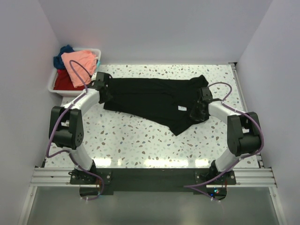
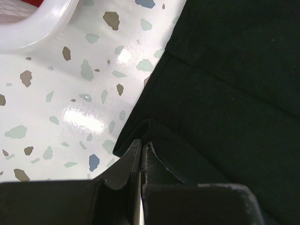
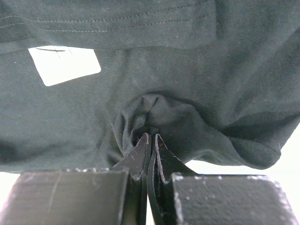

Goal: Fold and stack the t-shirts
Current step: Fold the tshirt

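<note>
The black t-shirt (image 1: 154,101) lies spread across the middle of the desk (image 1: 140,140), running from 9 o'clock to 3 o'clock, with a loose flap trailing toward 5 o'clock. Its small white label (image 3: 64,64) faces up near the 3 o'clock end.

The left fingers (image 2: 126,168) are clenched on the shirt's 9 o'clock edge, where a ridge of cloth rises between them. The right fingers (image 3: 138,157) are clenched on a puckered bunch of the same cloth, just beside the label.

At 10 o'clock the white bin (image 1: 52,86) holds the salmon-pink t-shirt (image 1: 80,65), draped on top of the red t-shirt (image 1: 63,80) and the dark blue t-shirt (image 1: 63,51).

This looks like the setup for the first fold of the first shirt, with both ends gripped and nothing stacked yet. The next move probably calls for spreading the shirt out and smoothing it, so the cloth lies flat without bunching or slipping free.
</note>
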You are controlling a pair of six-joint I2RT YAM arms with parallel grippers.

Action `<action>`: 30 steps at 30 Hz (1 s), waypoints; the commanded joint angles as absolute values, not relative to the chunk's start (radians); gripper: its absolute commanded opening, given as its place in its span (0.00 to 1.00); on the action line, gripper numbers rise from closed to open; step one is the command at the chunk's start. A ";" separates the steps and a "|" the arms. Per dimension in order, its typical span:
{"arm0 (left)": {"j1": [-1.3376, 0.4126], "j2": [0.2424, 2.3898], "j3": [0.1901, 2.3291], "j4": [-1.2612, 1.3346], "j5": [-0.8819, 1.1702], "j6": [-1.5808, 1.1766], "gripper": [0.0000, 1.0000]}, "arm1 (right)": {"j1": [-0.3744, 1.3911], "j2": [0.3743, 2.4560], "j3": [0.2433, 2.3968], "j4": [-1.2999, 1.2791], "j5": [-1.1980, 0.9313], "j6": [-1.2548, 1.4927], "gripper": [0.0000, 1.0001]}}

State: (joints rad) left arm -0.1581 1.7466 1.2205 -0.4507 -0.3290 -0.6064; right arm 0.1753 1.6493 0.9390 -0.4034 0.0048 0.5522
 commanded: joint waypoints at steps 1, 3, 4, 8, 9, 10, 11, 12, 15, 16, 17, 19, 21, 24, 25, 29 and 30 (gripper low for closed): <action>-0.150 1.712 1.235 -0.439 -0.359 -0.595 0.00 | 0.175 1.597 0.960 -0.446 0.044 0.548 0.00; -0.149 1.703 1.235 -0.443 -0.364 -0.594 0.00 | 0.175 1.544 0.971 -0.489 0.086 0.551 0.00; -0.149 1.700 1.236 -0.443 -0.364 -0.594 0.00 | 0.173 1.525 0.976 -0.508 0.098 0.554 0.00; -0.149 1.675 1.238 -0.453 -0.364 -0.594 0.00 | 0.173 1.404 0.991 -0.615 0.170 0.571 0.00; -0.150 1.672 1.238 -0.454 -0.364 -0.595 0.00 | 0.173 1.384 0.997 -0.632 0.181 0.572 0.00; -0.150 1.667 1.236 -0.456 -0.362 -0.594 0.00 | 0.173 1.340 0.997 -0.647 0.201 0.578 0.00; -0.149 1.661 1.236 -0.460 -0.362 -0.595 0.00 | 0.173 1.322 0.999 -0.678 0.207 0.580 0.00; -0.150 1.658 1.235 -0.462 -0.361 -0.595 0.00 | 0.173 1.303 1.002 -0.690 0.213 0.586 0.00; -0.149 1.641 1.227 -0.466 -0.353 -0.595 0.00 | 0.173 1.249 1.014 -0.742 0.238 0.594 0.00; -0.149 1.635 1.224 -0.466 -0.350 -0.595 0.00 | 0.173 1.227 1.017 -0.765 0.239 0.594 0.00; -0.149 1.622 1.215 -0.469 -0.348 -0.594 0.00 | 0.173 1.215 1.022 -0.778 0.253 0.595 0.00; -0.149 1.608 1.207 -0.469 -0.345 -0.594 0.00 | 0.175 1.187 1.023 -0.801 0.264 0.598 0.00; -0.150 1.588 1.200 -0.477 -0.344 -0.591 0.00 | 0.173 1.155 1.032 -0.816 0.290 0.601 0.00; -0.150 1.549 1.197 -0.500 -0.341 -0.589 0.00 | 0.175 1.115 1.063 -0.860 0.334 0.617 0.00; -0.149 1.522 1.190 -0.506 -0.338 -0.586 0.00 | 0.173 1.105 1.071 -0.879 0.344 0.621 0.00; -0.150 1.439 1.167 -0.528 -0.330 -0.588 0.00 | 0.175 1.045 1.109 -0.893 0.370 0.627 0.00; -0.149 1.425 1.163 -0.532 -0.328 -0.588 0.00 | 0.173 1.029 1.117 -0.890 0.374 0.626 0.00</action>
State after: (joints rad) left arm -0.1581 1.5299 1.1782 -0.5175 -0.3241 -0.6060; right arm 0.1757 1.0950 1.0470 -0.8562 0.3012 0.6098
